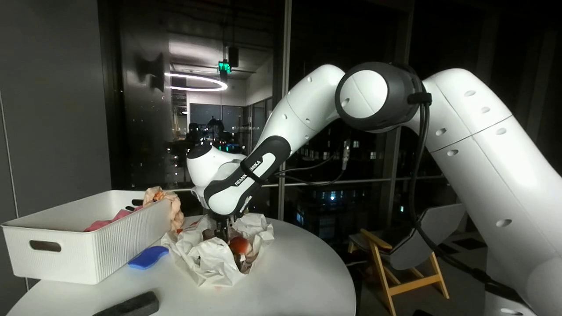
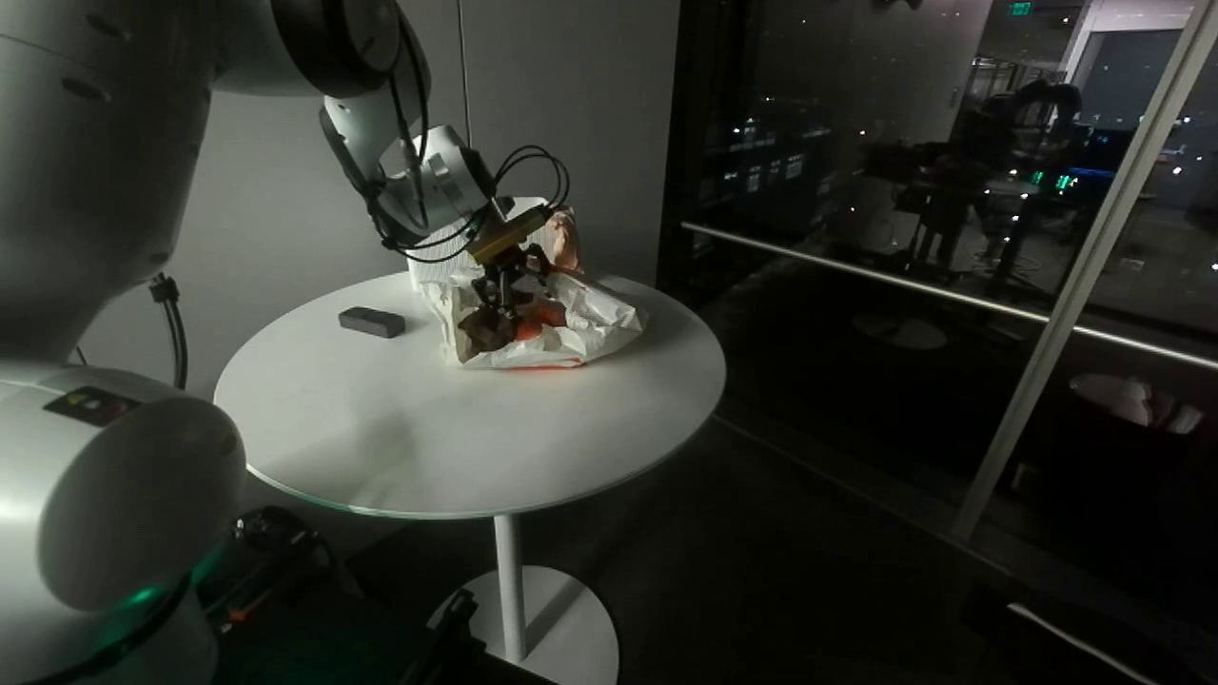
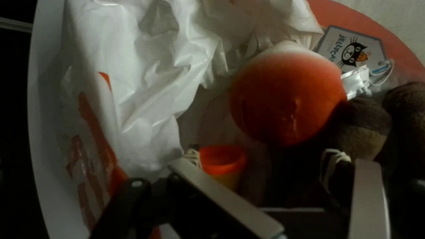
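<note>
Currently down inside the crumpled white bag with gripper spread apart, near a red-orange ball in the bag, with white bin beside the bag.

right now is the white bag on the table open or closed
Open: the bag gapes, crumpled and spread apart, and a round red thing shows inside in both exterior views.

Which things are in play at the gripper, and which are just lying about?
Likely in play:
Gripper, jaws open, down at the bag
White bag, crumpled
Red-orange round thing
Orange cup-shaped thing
Brown fuzzy thing

Lying about:
White bin
Peach crumpled thing over its edge
Blue thing
Dark block
Chair
</note>
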Action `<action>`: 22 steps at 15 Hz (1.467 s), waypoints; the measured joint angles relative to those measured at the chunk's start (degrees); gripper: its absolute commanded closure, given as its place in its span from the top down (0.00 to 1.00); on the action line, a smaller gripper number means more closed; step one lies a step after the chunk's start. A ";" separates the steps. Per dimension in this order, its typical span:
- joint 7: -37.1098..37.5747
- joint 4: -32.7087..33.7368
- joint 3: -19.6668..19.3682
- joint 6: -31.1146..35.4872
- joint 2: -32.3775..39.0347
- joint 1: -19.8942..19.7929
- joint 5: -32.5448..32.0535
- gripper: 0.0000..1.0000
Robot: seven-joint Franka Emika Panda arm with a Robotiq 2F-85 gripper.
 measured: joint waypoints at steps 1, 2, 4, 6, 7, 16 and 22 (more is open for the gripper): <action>0.06 -0.03 0.00 0.05 -0.66 -0.01 0.00 1.00; 0.06 -0.16 0.04 0.31 -1.49 -0.02 0.00 1.00; -0.18 -0.87 0.59 2.57 -3.64 -0.27 0.00 1.00; -2.26 -1.99 2.06 6.54 -5.72 -0.87 0.03 1.00; -3.70 -2.40 3.01 8.36 -6.42 -1.07 0.04 1.00; -20.35 0.03 11.38 16.53 -0.23 -0.32 0.88 1.00; -36.00 11.19 12.55 14.16 8.61 -0.35 6.12 1.00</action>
